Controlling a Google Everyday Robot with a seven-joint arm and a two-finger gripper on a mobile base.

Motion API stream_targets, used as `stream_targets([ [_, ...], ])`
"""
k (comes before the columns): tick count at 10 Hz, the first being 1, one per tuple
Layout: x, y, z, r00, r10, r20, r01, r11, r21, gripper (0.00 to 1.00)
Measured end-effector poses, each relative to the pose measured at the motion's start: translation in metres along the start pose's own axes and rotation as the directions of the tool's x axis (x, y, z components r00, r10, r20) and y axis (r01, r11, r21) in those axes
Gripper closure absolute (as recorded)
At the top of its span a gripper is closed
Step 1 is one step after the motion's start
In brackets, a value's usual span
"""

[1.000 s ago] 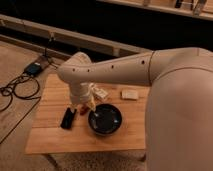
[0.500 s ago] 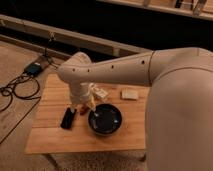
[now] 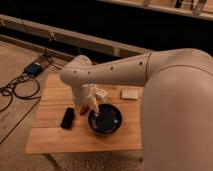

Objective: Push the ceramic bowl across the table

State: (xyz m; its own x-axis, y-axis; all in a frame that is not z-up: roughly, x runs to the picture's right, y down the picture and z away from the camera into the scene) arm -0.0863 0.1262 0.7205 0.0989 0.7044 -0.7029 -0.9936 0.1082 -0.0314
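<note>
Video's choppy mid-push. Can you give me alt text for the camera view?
The white arm reaches down from the right, its gripper at the upper-left rim of the dark ceramic bowl on the wooden table. A flat black device lies left of the bowl, and a pale block sits farther back.

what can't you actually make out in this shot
Camera view:
- the gripper, at the ceramic bowl's upper-left rim: whether it touches the rim is too small to tell.
- the table: its right end is hidden behind the robot's arm.
- the pale block behind the bowl: too small to identify.
- the flat black device left of the bowl: no detail readable.
</note>
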Motion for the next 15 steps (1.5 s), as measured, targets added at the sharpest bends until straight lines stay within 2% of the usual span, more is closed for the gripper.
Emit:
stream_targets([
  [1,-0.001,-0.005,0.014,1.0,-0.005,-0.022,0.006,1.0,0.02,0.35],
  [7,-0.013,-0.006,0.088,0.996,-0.014,-0.088,0.023,0.994,0.103,0.35],
  [10,-0.016,-0.016,0.106,0.994,0.024,-0.103,-0.01,0.991,0.135,0.35],
  [15,-0.018,-0.061,0.113,0.983,0.158,-0.098,-0.139,0.975,0.172,0.35],
])
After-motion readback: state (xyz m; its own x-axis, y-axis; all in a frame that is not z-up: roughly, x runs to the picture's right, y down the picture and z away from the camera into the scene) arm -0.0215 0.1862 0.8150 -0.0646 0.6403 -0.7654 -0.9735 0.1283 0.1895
